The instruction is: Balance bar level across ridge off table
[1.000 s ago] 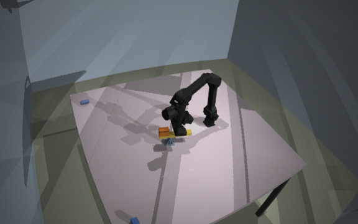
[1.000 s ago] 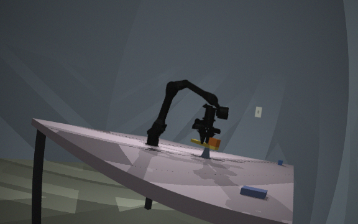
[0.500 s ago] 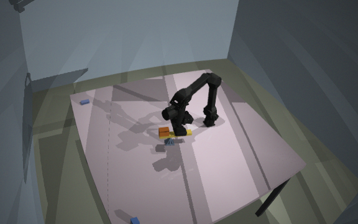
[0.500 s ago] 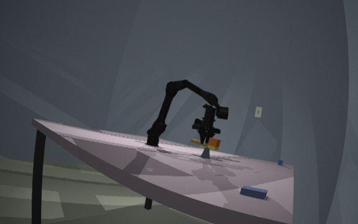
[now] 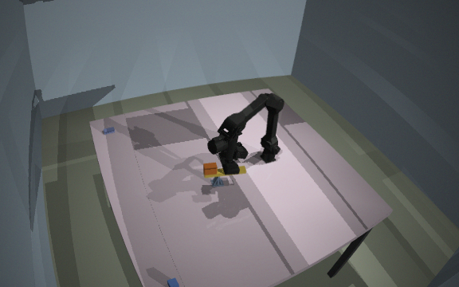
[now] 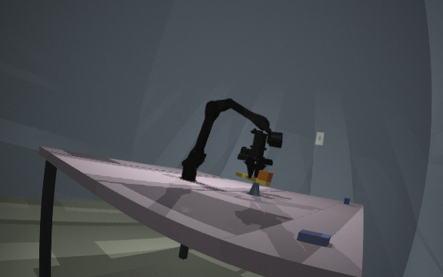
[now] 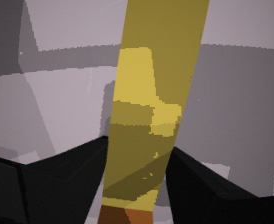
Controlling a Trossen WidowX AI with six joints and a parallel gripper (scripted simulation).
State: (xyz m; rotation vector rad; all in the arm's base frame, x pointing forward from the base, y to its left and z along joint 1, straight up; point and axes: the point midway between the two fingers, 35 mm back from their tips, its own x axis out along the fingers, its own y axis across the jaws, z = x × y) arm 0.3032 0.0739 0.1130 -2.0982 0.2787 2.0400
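Yellow bar (image 5: 241,171) (image 6: 246,178) (image 7: 158,75) is sitting pinched in the gripper (image 5: 231,172) (image 6: 253,178) (image 7: 138,148), block-end towards the table's (image 5: 198,255) (image 6: 191,225) (image 7: 248,100) blue-brick (image 5: 108,131) (image 6: 314,238) edge; balancing well probably means seating it gently, weight-centred, before releasing

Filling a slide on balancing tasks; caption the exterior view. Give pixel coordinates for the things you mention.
A black robot arm's gripper (image 6: 254,177) grips a yellow bar (image 6: 244,176) bearing an orange block (image 6: 265,177), above a blue-grey ridge (image 6: 254,190).

Arm arched, end effector (image 5: 230,169) (image 6: 254,177) (image 7: 138,148) pointing down, seemingly near vertical, fingers partly closed.

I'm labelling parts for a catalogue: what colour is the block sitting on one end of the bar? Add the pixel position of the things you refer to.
Orange; the block (image 5: 209,169) (image 6: 265,177) (image 7: 125,216) shows best in the top view.
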